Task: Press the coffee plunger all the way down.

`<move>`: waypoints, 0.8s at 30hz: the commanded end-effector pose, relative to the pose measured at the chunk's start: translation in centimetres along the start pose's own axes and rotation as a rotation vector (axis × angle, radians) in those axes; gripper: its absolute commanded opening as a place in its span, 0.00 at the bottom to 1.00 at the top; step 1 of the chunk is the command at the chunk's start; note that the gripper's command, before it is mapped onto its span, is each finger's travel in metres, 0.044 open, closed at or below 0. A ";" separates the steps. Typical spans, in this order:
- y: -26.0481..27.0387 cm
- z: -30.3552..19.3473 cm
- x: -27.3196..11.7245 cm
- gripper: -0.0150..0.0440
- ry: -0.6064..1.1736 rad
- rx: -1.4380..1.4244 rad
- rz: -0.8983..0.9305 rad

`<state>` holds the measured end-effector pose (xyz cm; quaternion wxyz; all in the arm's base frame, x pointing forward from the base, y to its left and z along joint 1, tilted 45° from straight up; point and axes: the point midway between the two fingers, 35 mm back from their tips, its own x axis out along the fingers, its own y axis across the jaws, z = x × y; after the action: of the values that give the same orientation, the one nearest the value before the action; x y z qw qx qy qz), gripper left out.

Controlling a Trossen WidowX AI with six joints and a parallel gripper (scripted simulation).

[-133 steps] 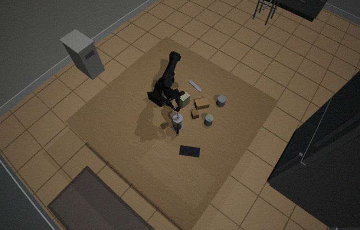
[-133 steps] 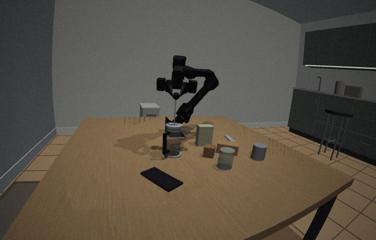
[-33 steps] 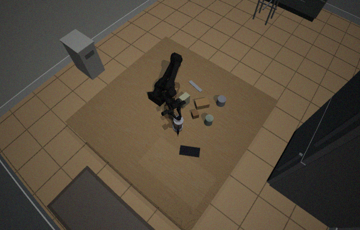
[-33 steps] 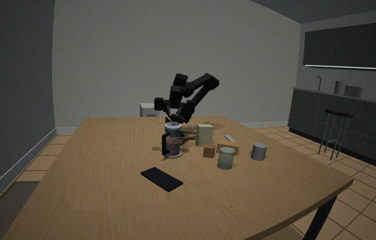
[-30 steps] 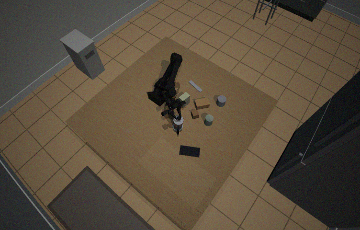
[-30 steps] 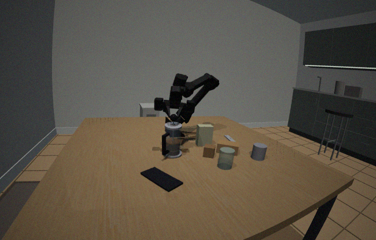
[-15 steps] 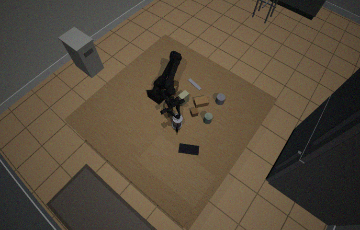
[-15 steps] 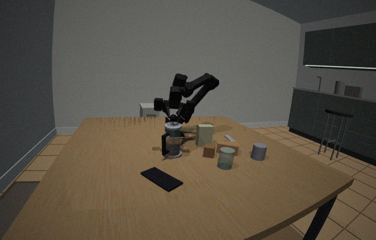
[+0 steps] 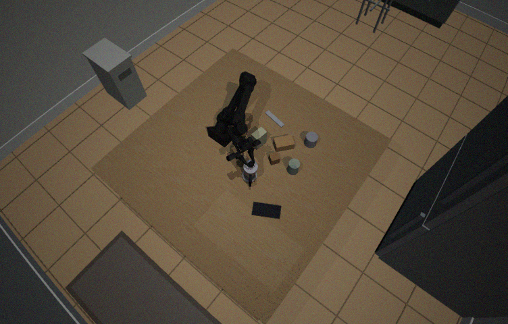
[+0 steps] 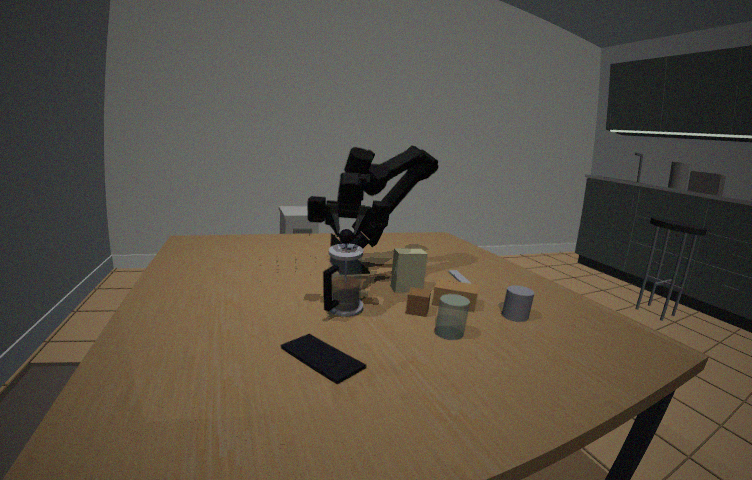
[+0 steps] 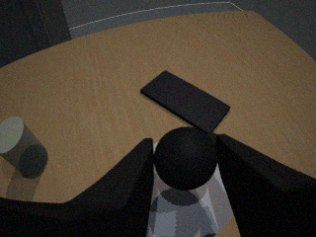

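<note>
Hand is clenched on the round black plunger knob, one dark finger on each side, touching it. Knob sits right at the lid of the coffee press in the ext. view, just left of frame center.

Press stands upright on the wooden bench, black handle toward the left of frame, dark liquid in the lower half of the glass. In the top view the press is near frame center w/ the arm reaching down to it from above.

To the right of the press in the ext. view: a pale green box, a small brown cube, a flat brown box, a translucent green cylinder, a grey cylinder; all apart from the press. A black flat slab lies nearer the camera, below the press in frame, well apart.

Wrist view: slab shows above the knob, green cylinder at left edge.
</note>
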<state>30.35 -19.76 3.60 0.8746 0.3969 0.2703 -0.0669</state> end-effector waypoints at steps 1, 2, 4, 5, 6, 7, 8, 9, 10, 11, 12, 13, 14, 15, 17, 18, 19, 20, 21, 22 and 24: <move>0.0 0.0 0.0 0.52 0.000 0.000 0.000; 0.0 0.0 0.0 0.56 0.000 0.000 0.000; 0.0 0.0 0.0 0.65 0.000 0.000 0.000; 0.0 0.0 0.0 0.70 0.000 0.000 0.000; 0.0 0.0 0.0 0.74 0.000 0.000 0.000; 0.0 0.0 0.0 0.78 0.000 0.000 0.000; 0.0 0.0 0.0 0.83 0.000 0.000 0.000; 0.0 0.0 0.0 0.87 0.000 0.000 0.000; 0.0 0.0 0.0 0.92 0.000 0.000 0.000; 0.0 0.0 0.0 0.96 0.000 0.000 0.000; 0.0 0.0 0.0 1.00 0.000 0.000 0.000; 0.0 0.0 0.0 1.00 0.000 0.000 0.000; 0.0 0.0 0.0 1.00 0.000 0.000 0.000; 0.0 0.0 0.0 1.00 0.000 0.000 0.000; 0.0 0.5 -0.4 1.00 0.003 0.000 -0.001; -0.1 0.9 -0.7 1.00 0.005 0.001 -0.002; -0.1 1.5 -1.2 1.00 0.008 0.001 -0.002; -0.1 2.2 -1.8 1.00 0.011 0.002 -0.003; -0.1 2.9 -2.5 1.00 0.014 0.003 -0.002; 0.0 3.7 -3.3 1.00 0.016 0.006 -0.001; 0.3 5.1 -5.1 1.00 0.019 0.008 0.001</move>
<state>28.94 -22.51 6.50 0.8644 0.4081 0.2862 -0.0666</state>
